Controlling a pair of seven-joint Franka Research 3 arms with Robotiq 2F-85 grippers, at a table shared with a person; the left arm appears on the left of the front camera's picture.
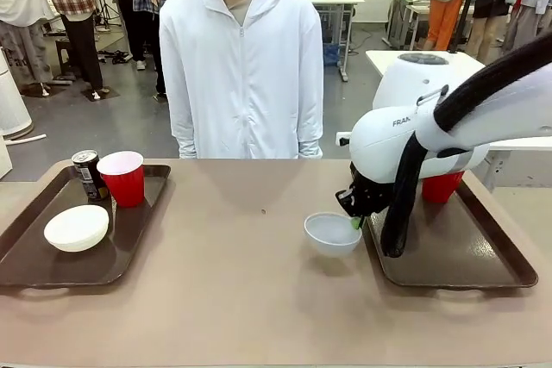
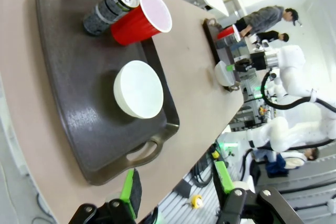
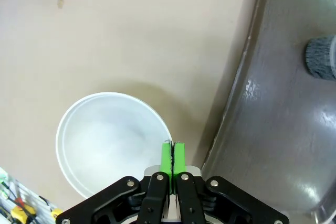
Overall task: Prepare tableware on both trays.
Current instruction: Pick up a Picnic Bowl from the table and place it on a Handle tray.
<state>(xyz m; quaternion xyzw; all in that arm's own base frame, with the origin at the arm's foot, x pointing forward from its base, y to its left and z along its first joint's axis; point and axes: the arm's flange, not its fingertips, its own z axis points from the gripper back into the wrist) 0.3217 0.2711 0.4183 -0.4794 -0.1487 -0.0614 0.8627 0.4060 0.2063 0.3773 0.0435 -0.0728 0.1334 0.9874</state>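
Between the two trays, toward the right one, a small white bowl (image 1: 332, 232) is held just above the bare tan table (image 1: 224, 282), just beside the right tray (image 1: 457, 256) and at about nine o'clock from it. The right gripper (image 3: 172, 153) has its green pads pressed together over the bowl's thin rim at the bowl's three o'clock edge, so it is clamped on the bowl; that pinch on the lip suits a shallow, smooth, round vessel with nothing else to grab. My guess is the bowl is bound for the right tray, which holds a red cup (image 1: 442, 185) at its far end, partly hidden by the arm, and a dark can (image 3: 320, 56).

The left tray (image 1: 34, 256) looks complete: a matching bowl (image 1: 77, 227) at six o'clock, a red cup with white inside (image 1: 122, 177) and a slim dark can (image 1: 87, 174) at twelve. Both trays are dark brown, shiny and faintly pebbled, with raised rims and cut-out handles. The left gripper (image 2: 176, 195) hovers off the tray's end, fingers wide apart and holding nothing.
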